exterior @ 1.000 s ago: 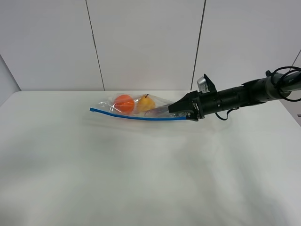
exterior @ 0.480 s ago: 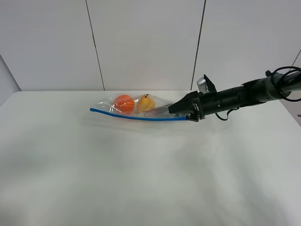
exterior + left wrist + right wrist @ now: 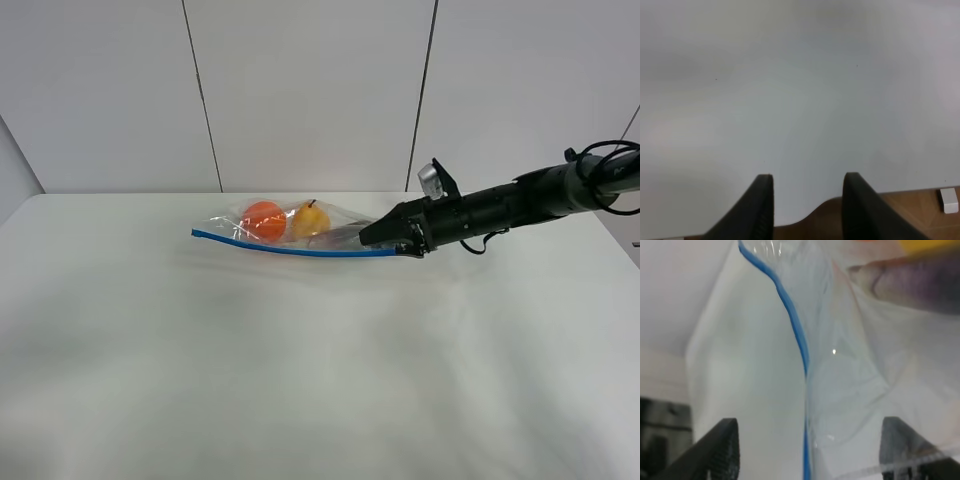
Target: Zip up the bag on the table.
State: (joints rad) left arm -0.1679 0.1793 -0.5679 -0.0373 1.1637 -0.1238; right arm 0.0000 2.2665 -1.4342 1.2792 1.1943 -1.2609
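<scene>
The clear bag (image 3: 290, 230) lies at the back of the white table (image 3: 300, 380), its blue zipper strip (image 3: 290, 249) along the near edge. An orange ball (image 3: 263, 219) and a yellow pear-like item (image 3: 311, 218) show through it. My right gripper (image 3: 386, 238) is at the bag's right end. In the right wrist view this gripper (image 3: 810, 450) is open, its fingers (image 3: 722, 447) wide apart with the blue strip (image 3: 799, 345) running between them, unclamped; a purple item (image 3: 920, 285) shows inside the bag (image 3: 860, 365). My left gripper (image 3: 807, 200) is open with nothing in it, over bare table (image 3: 790, 100).
Grey wall panels (image 3: 310, 90) stand behind the table. In the left wrist view the table's edge runs just past the fingertips (image 3: 760, 200), with wooden floor (image 3: 920, 210) and a small white block (image 3: 948, 200) beyond it. The left arm is outside the exterior view.
My right gripper has stayed at the bag's right end. The bag and the left gripper have stayed put.
</scene>
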